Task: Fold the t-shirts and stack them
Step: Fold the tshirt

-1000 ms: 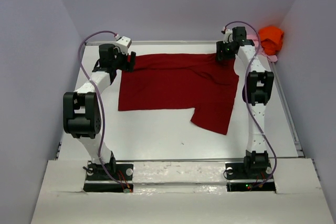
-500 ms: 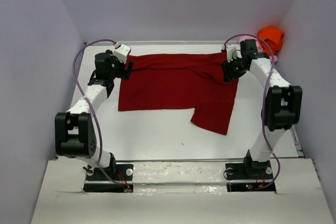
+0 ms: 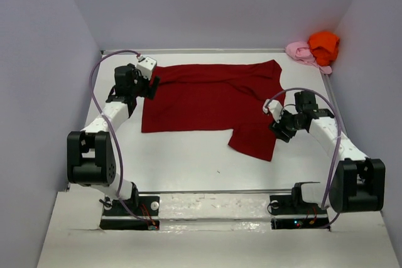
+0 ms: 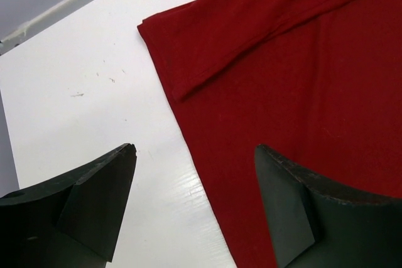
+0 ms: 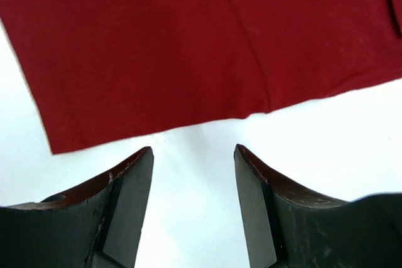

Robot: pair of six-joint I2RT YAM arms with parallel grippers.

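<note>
Top external view shows the white table [image 3: 188, 161] with the dark red t-shirt [image 3: 207, 98] spread flat across its far half, one flap reaching toward the near right. The left gripper [image 3: 152, 86] hangs at the shirt's far-left corner with jaws spread wide and empty, one finger over bare table and the other over red cloth in the left wrist view. The right gripper [image 3: 278, 131], likewise parted and holding nothing, sits just beside the flap's right edge, while the crumpled orange t-shirt [image 3: 324, 45] and pink t-shirt [image 3: 300, 51] lie touching in the far-right corner.
</note>
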